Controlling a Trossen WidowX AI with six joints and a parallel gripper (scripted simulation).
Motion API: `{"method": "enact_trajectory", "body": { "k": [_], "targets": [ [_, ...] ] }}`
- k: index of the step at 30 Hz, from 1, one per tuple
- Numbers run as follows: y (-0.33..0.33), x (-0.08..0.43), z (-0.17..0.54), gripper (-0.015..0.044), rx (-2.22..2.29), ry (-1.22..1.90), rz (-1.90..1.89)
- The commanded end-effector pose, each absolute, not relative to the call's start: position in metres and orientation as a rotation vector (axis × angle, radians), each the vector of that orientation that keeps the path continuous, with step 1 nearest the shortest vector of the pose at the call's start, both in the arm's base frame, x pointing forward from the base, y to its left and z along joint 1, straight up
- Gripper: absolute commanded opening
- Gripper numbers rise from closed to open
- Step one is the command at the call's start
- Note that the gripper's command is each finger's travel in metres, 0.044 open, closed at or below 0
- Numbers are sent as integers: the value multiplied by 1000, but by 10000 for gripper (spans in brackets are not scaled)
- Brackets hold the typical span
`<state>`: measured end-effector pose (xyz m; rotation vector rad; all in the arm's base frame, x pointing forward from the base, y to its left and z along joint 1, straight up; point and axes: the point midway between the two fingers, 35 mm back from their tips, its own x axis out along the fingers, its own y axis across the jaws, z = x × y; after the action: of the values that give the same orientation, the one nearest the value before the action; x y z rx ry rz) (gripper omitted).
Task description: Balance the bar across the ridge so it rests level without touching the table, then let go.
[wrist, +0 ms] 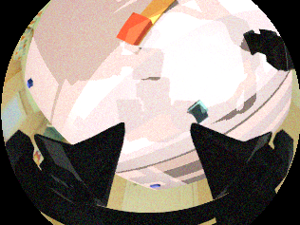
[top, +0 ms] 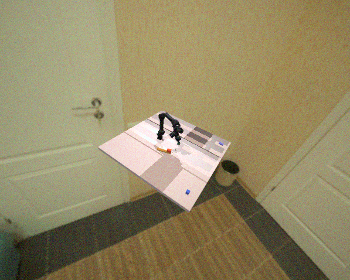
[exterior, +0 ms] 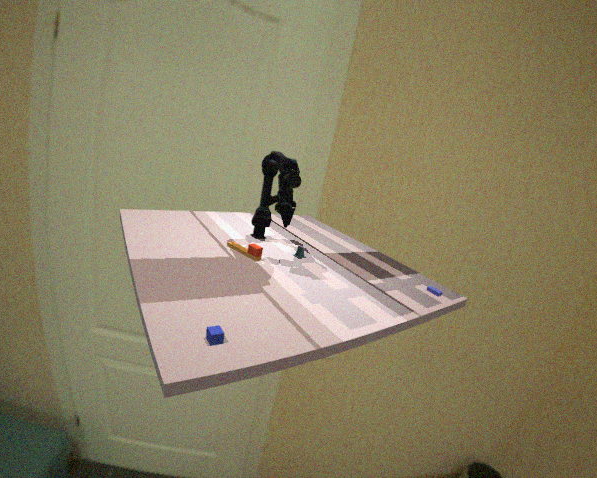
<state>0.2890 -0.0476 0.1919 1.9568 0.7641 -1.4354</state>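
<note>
A yellow-orange bar (top: 161, 149) (exterior: 237, 247) (wrist: 159, 9) lies on the table (top: 123, 147) (exterior: 170, 236), with a red block (top: 169, 150) (exterior: 255, 250) (wrist: 135, 28) on one end. A small dark teal ridge (top: 178, 144) (exterior: 299, 252) (wrist: 197, 111) stands on the table, apart from the bar. My gripper (top: 175, 138) (exterior: 286, 224) (wrist: 159, 127) is open and empty, pointing down above the table near the ridge. In the wrist view the ridge shows just beyond the right fingertip, and the bar is at the top edge, partly cut off.
A blue cube (top: 187, 191) (exterior: 214, 335) (wrist: 29, 83) sits near one table corner. A flat blue block (top: 220, 143) (exterior: 434, 290) (wrist: 155, 186) lies near another corner. The arm's base stands behind the bar. Patchy shadows cross the table.
</note>
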Motion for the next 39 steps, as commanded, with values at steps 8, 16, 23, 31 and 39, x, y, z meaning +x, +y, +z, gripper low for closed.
{"method": "enact_trajectory", "body": {
  "k": [8, 16, 23, 31, 39],
  "targets": [
    [-96, 266, 177, 315, 2002, 612, -1641],
    [-126, 244, 167, 315, 2033, 517, -1763],
    [-151, 222, 160, 315, 2053, 416, -1890],
    [-174, 198, 155, 315, 2064, 300, -2029],
    [-177, 199, 138, 315, 2064, 298, -2032]
  ]
}}
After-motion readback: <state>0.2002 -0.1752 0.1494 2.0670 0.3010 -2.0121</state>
